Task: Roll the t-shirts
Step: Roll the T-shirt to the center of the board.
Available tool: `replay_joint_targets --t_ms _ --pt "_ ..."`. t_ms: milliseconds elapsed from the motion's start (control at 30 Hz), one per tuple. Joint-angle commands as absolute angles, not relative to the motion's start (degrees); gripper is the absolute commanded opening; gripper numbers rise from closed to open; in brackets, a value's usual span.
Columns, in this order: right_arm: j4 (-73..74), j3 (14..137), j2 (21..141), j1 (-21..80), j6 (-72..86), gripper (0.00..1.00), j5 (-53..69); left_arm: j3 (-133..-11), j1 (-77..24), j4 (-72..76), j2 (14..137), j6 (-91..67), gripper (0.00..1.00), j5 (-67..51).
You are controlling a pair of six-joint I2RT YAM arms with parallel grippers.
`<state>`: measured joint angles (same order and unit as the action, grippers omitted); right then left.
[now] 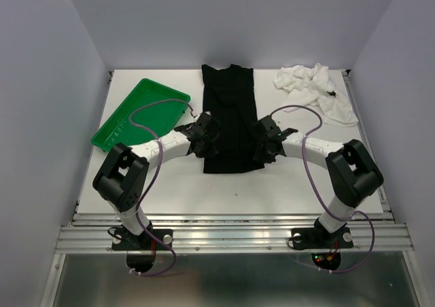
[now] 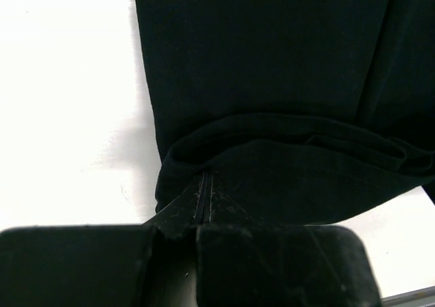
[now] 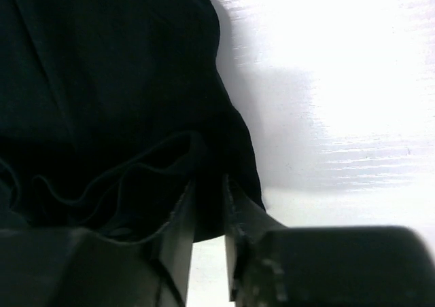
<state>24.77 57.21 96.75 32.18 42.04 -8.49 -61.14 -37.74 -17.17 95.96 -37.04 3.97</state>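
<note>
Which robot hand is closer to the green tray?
Left. The left gripper sits just right of the green tray, at the black t-shirt's edge; the right gripper is across the shirt, farther off.

Both arms reach inward, wrists low. Left gripper (image 2: pixel 206 179) pinches the black t-shirt (image 2: pixel 272 83); right gripper (image 3: pixel 208 188), narrowly parted, clasps it too.

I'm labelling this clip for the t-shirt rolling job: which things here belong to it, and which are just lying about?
Part of the job:
- black cloth t-shirt, laid out lengthwise at the table's centre
- white cloth t-shirt, crumpled at the far right

Just lying about:
- green plastic tray, far left
</note>
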Motion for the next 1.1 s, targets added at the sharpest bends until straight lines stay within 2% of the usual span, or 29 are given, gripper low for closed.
replay_joint_targets --t_ms 0,33,133,333,600,633,733,933,1000,1067 --pt "22.4 55.6 94.7 31.8 42.8 0.22 -7.9 -60.4 -37.3 -16.3 95.9 -36.1 0.00 3.8" --pt "22.2 55.4 94.0 31.8 42.9 0.11 -8.2 -60.5 -37.3 -16.3 95.9 -36.1 0.00 3.8" --pt "22.0 54.1 90.9 31.8 43.6 0.01 -10.2 -60.4 -37.2 -16.3 95.9 -36.0 0.00 3.8" --pt "23.2 52.1 85.5 31.8 44.2 0.01 -12.5 -59.7 -36.5 -16.2 96.4 -35.5 0.00 3.8" --pt "23.9 49.5 85.1 31.8 45.0 0.02 -11.6 -59.2 -36.1 -15.6 98.0 -34.8 0.00 3.3" --pt "23.9 49.3 85.1 31.8 45.0 0.12 -11.6 -59.2 -36.1 -15.7 98.2 -34.7 0.00 3.3" --pt "23.8 48.1 85.2 31.8 45.5 0.20 -12.2 -58.8 -36.0 -15.6 98.5 -34.6 0.00 3.3" --pt "22.2 46.7 84.7 31.8 45.6 0.10 -10.6 -58.5 -36.0 -15.2 98.9 -34.6 0.00 3.3" --pt "21.8 46.3 84.1 31.8 45.5 0.02 -9.9 -58.4 -36.1 -15.1 98.9 -34.6 0.00 3.3" --pt "21.8 46.1 83.3 31.8 45.9 0.01 -10.2 -58.5 -36.0 -15.2 98.9 -34.6 0.00 3.3"
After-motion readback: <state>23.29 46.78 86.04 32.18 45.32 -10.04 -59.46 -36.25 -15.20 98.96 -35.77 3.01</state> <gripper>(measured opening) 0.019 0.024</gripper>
